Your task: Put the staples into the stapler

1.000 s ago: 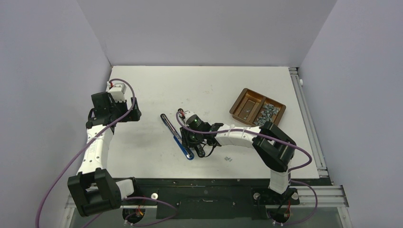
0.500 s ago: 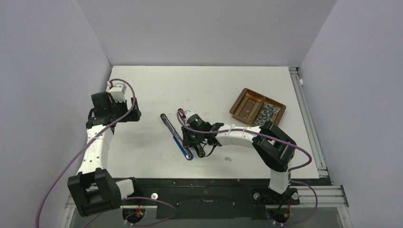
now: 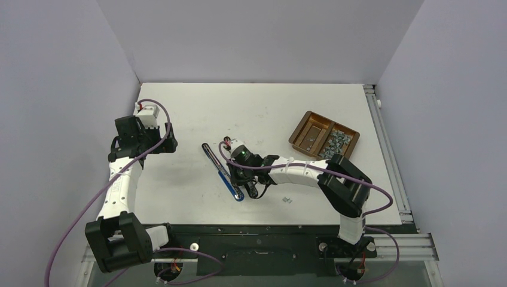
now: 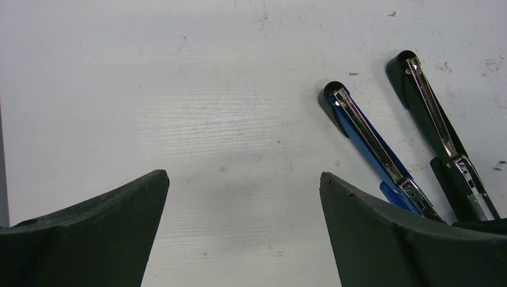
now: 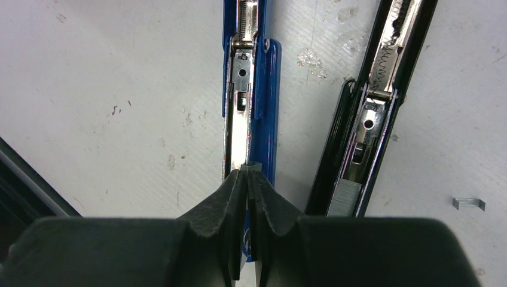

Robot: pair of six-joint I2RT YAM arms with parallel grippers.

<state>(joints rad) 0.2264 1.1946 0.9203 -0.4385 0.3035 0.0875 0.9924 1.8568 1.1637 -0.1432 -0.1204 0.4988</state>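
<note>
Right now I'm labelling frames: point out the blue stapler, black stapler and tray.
blue stapler (image 5: 244,113): right wrist view, metal channel.
black stapler (image 5: 370,131): right wrist view, metal channel.
tray (image 3: 299,127): top view, left rim.

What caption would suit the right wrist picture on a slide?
Right gripper pinches a staple strip over the open blue stapler; black stapler lies alongside.

Even, bright light — soft shadows

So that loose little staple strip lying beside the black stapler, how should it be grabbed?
Probably straight from above, pinching the loose staple strip across its narrow width, fingers on its two long sides. It lies flat on the table, too low for a sideways approach, with bare space between it and the black stapler.
</note>
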